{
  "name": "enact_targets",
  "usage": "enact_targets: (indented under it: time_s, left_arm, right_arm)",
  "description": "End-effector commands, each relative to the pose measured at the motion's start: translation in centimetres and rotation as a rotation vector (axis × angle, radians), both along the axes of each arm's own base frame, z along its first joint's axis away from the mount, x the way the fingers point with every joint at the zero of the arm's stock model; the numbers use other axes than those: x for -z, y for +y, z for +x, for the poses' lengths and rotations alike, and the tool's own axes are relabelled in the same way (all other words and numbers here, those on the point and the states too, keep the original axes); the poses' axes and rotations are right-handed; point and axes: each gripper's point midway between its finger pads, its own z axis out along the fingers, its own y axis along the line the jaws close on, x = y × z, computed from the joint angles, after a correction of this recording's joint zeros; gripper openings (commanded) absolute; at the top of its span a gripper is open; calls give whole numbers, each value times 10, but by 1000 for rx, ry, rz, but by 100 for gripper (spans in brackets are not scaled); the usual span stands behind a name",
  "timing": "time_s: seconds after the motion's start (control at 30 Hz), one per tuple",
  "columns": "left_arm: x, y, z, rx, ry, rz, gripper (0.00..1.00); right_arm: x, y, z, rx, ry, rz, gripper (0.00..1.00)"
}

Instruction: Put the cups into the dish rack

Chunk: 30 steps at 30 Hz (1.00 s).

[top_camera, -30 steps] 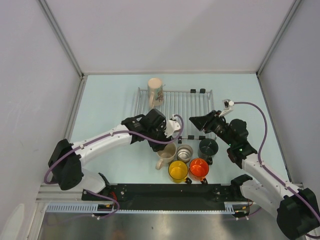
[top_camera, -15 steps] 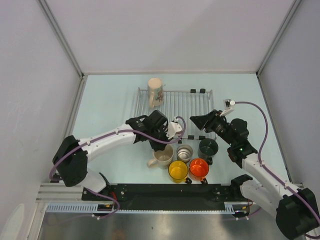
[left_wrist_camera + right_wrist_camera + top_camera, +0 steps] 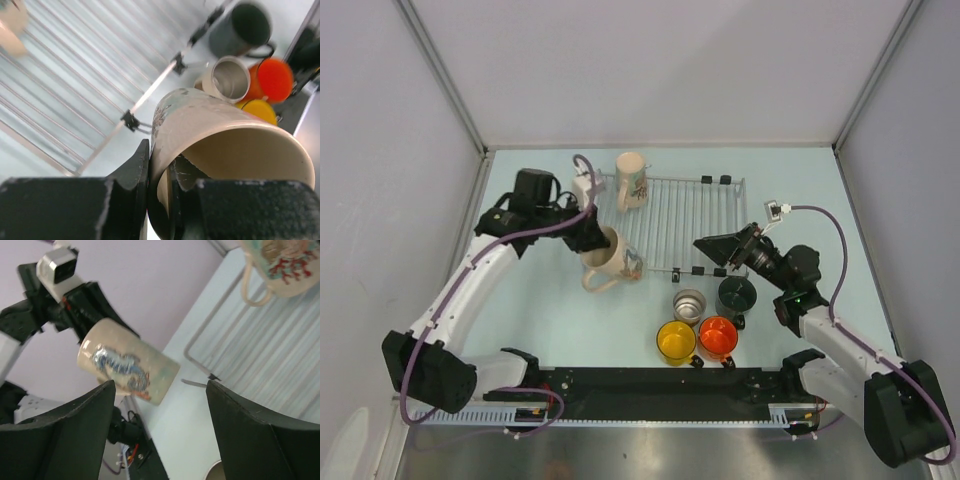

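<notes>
My left gripper [image 3: 593,242] is shut on the rim of a cream cup with a blue print [image 3: 613,260], one finger inside and one outside. It holds the cup tilted in the air, off the front left corner of the dish rack [image 3: 680,215]. The left wrist view shows the pinch [image 3: 160,162] on the cup's wall [image 3: 210,125]. Another printed cream cup [image 3: 631,181] stands at the rack's back left. The steel [image 3: 690,303], dark [image 3: 737,294], yellow [image 3: 675,341] and orange [image 3: 718,336] cups sit in front of the rack. My right gripper [image 3: 712,247] hovers open and holds nothing, over the rack's front edge, with its fingers [image 3: 75,435] spread wide.
Grey walls close in the pale table [image 3: 535,320] on the left, back and right. The black rail [image 3: 650,385] that carries the arm bases runs along the near edge. The right arm's purple cable [image 3: 840,240] loops above its wrist.
The left gripper closed on the cream cup beside the steel cup, lifted it and swung it up and left towards the rack's left side. The right gripper opened wider and shifted slightly left.
</notes>
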Motion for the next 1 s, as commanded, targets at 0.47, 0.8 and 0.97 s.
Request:
enact_targets:
  time_s: [0.47, 0.8, 0.97]
  left_arm:
    - [-132, -28, -16, 346, 117, -626, 0]
    - [-123, -29, -17, 338, 155, -649, 0]
    - [-125, -30, -13, 328, 149, -655, 0]
  right_arm:
    - [-35, 71, -81, -343, -194, 306, 95]
    - [-59, 101, -99, -445, -325, 302, 100]
    - [-64, 99, -113, -488, -408, 278, 100]
